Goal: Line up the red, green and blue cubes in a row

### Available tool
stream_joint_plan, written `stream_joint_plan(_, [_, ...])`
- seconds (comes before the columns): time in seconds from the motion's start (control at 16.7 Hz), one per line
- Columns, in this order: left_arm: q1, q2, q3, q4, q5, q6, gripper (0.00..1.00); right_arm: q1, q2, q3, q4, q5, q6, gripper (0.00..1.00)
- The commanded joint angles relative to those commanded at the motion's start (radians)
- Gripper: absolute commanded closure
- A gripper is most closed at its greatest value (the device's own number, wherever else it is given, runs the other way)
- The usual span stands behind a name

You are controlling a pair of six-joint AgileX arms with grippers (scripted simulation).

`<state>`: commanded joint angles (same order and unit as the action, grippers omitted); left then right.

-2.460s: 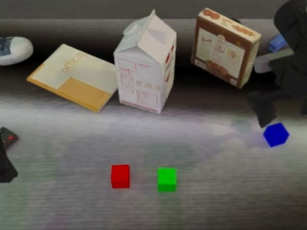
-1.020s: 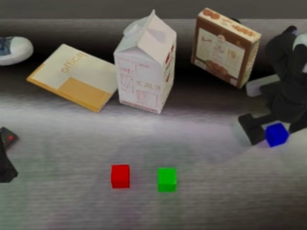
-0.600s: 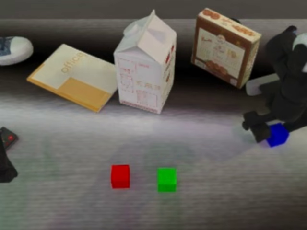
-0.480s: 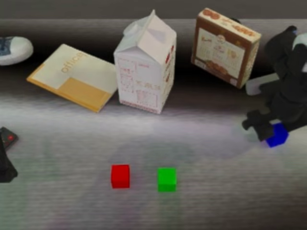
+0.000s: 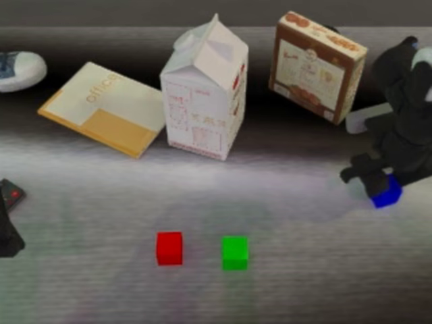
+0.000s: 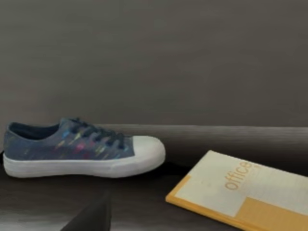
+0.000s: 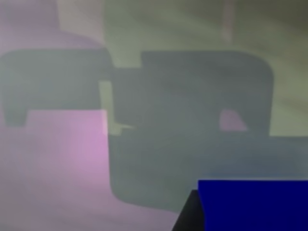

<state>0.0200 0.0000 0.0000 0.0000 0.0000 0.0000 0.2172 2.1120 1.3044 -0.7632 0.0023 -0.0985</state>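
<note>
The red cube [image 5: 169, 248] and the green cube [image 5: 235, 252] sit side by side, a small gap apart, on the near middle of the table. At the right edge, the blue cube [image 5: 387, 196] is partly covered by my right gripper [image 5: 381, 187], which is shut on it; one dark finger [image 5: 368, 180] presses its left face. The right wrist view shows the blue cube [image 7: 252, 205] close up with a dark finger [image 7: 190, 214] against its side and the gripper's shadow on the table beyond. My left gripper [image 5: 7, 233] is parked at the far left edge.
A milk carton [image 5: 202, 91], a brown box [image 5: 317, 64], an office booklet [image 5: 104, 108] and a shoe [image 5: 19, 69] line the back. A black gadget with a red dot [image 5: 12, 194] lies at the left edge. A pale elongated piece is part of the right arm.
My right gripper came down beside the blue cube and its fingers closed in until they met the cube, which shifted slightly. The red and green cubes and the left arm stayed still.
</note>
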Motion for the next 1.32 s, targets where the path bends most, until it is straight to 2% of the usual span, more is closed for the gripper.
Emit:
stream_joint_plan(0.24, [0.0, 0.0, 0.0, 0.0, 0.0, 0.0, 0.0, 0.007, -0.058, 0.046, -0.061, -0.007, -0.001, 1.0])
stream_joint_plan(0.6, [0.0, 0.0, 0.0, 0.0, 0.0, 0.0, 0.0, 0.009, -0.138, 0.163, -0.262, -0.005, 0.0, 1.0])
stream_joint_plan(0.96, [0.0, 0.0, 0.0, 0.0, 0.0, 0.0, 0.0, 0.017, -0.142, 0.164, -0.268, -0.006, 0.016, 1.0])
stream_joint_plan(1.14, [0.0, 0.0, 0.0, 0.0, 0.0, 0.0, 0.0, 0.081, -0.158, 0.155, -0.275, -0.005, 0.114, 1.0])
stream_joint_plan(1.32, [0.0, 0.0, 0.0, 0.0, 0.0, 0.0, 0.0, 0.183, -0.183, 0.133, -0.287, 0.0, 0.294, 1.0])
